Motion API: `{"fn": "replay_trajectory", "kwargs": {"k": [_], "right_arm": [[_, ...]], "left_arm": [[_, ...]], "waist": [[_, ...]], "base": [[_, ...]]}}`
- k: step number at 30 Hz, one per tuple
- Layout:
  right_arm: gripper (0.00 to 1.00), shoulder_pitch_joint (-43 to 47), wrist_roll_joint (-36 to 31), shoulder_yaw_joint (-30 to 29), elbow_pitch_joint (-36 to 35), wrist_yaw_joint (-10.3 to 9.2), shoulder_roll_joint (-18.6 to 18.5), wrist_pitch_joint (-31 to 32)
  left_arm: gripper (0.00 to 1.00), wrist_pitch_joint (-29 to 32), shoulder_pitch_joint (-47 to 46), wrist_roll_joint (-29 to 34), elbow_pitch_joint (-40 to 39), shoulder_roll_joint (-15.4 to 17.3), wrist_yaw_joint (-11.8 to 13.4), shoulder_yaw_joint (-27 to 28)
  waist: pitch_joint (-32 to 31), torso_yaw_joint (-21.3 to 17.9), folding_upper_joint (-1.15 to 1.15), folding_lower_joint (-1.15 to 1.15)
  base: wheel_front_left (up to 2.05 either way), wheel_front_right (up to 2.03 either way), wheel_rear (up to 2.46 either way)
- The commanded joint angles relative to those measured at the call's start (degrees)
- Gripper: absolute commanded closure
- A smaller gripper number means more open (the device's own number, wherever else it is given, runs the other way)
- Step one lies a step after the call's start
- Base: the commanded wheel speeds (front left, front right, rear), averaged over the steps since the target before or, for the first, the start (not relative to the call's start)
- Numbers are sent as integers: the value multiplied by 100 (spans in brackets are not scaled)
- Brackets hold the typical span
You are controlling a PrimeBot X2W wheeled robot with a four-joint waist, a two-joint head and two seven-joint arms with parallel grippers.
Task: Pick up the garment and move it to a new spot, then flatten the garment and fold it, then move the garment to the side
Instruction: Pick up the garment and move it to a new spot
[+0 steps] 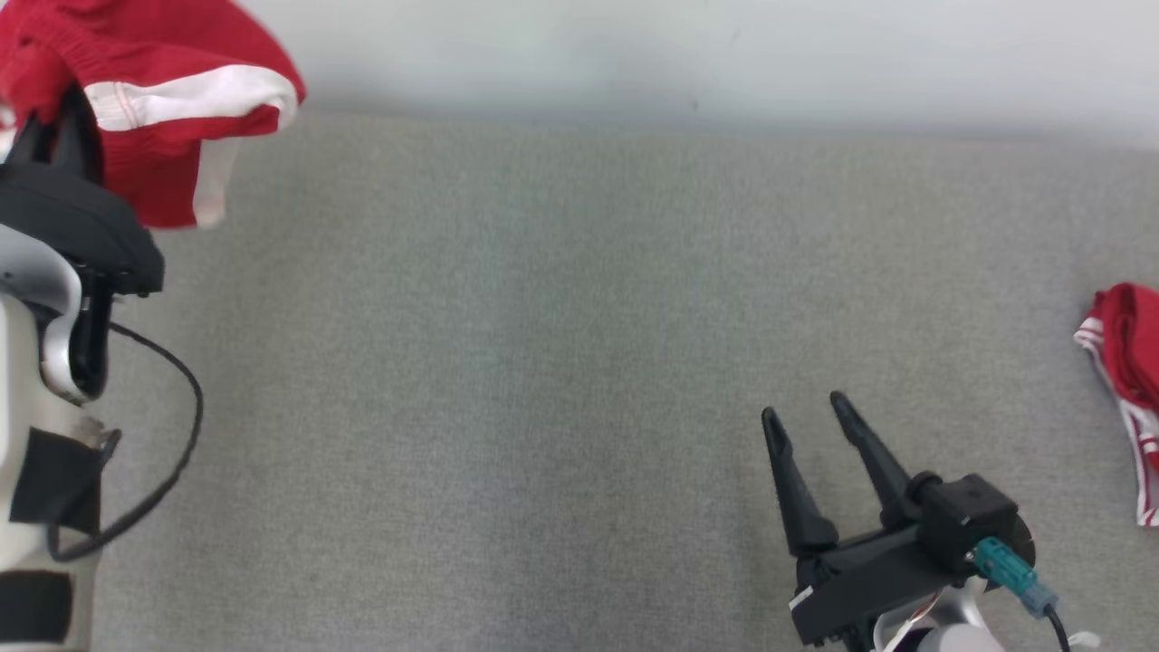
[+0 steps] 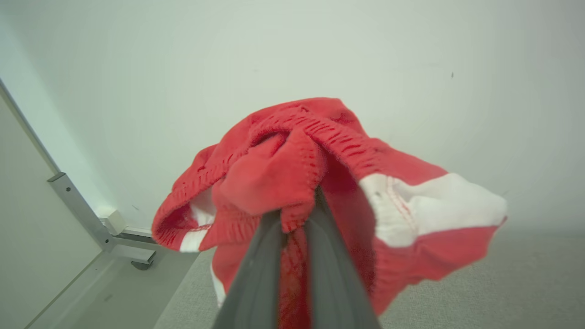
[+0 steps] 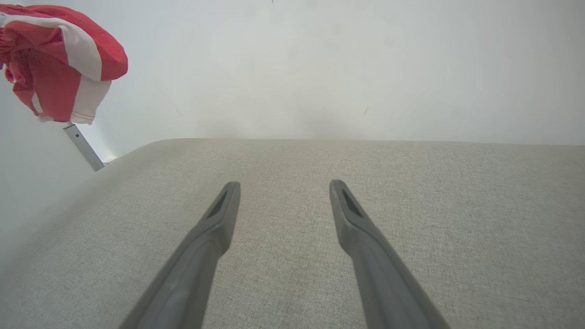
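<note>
Left gripper and held garment, with the right gripper idle. The left gripper's two dark fingers are closed almost together on a bunched fold of the red-and-white garment. The cloth is pinched between the fingertips and spills over and around them, hiding the tips themselves. From that pinch the garment hangs free to both sides of the gripper: a gathered red hem arches above the fingers, a broad white band lies to their right in the left wrist view, and a smaller white patch lies to their left. The bundle is raised clear of the grey woven surface, which lies below and beyond the gripper, with a pale wall behind it. A grey metal rail runs along the far left of the left wrist view, well away from the fingers. The right gripper stands wide open and holds nothing; its fingers are spread apart above bare grey fabric, the tips apart from the surface as far as can be judged. A second red-and-white cloth lies on the surface to the right of this gripper, apart from it. The held garment is far to the right gripper's left, and higher than it.
</note>
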Motion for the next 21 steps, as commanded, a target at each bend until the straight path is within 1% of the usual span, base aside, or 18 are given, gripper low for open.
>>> {"fn": "replay_trajectory", "kwargs": {"k": [1,7,9,13,14,18,21], "right_arm": [[0,110,28,8,68,-15,60,-69],[0,280,-13,-152,165,-15,142,-143],[0,305,-23,-192,150,-15,160,-148],[0,345,-57,-204,95,-15,182,-100],[0,345,-57,-204,95,-15,182,-100],[0,368,-58,-213,53,-15,196,-73],[0,383,-51,-214,32,-15,209,-52]], "left_arm": [[100,-30,187,-54,-355,26,-36,-127],[100,111,666,-460,-1950,14,-30,-811],[100,187,827,-587,-2403,-31,-31,-971],[100,369,1148,-649,-3120,-145,-24,-1234],[100,369,1148,-649,-3120,-145,-24,-1234],[100,510,1490,-743,-3498,-357,14,-1493],[100,516,1732,-813,-3594,-544,52,-1675]], "waist": [[-547,-98,0,0],[-913,-415,0,0],[-970,-572,0,0],[-1009,-965,0,0],[-1009,-965,0,0],[-978,-1369,0,0],[-923,-1662,0,0]], "base": [[0,0,0],[0,0,0],[0,0,0],[0,0,0],[0,0,0],[0,0,0],[0,0,0]]}}
